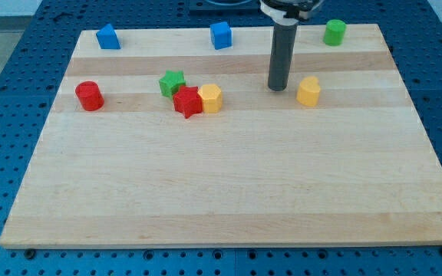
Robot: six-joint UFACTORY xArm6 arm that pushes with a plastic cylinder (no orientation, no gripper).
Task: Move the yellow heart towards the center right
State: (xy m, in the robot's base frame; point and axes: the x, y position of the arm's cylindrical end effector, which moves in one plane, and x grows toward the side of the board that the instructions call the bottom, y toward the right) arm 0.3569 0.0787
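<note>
The yellow heart (pixel 308 90) lies on the wooden board (pixel 229 192), right of centre in the upper half. My tip (pixel 277 88) rests on the board just to the heart's left, with a small gap between them. The dark rod rises from it to the view's top.
A yellow hexagon (pixel 210 98), a red star (pixel 187 102) and a green star (pixel 173 82) cluster left of the tip. A red cylinder (pixel 90 96) is at the left. A blue block (pixel 108 37), a blue cube (pixel 220 34) and a green cylinder (pixel 334 32) line the top edge.
</note>
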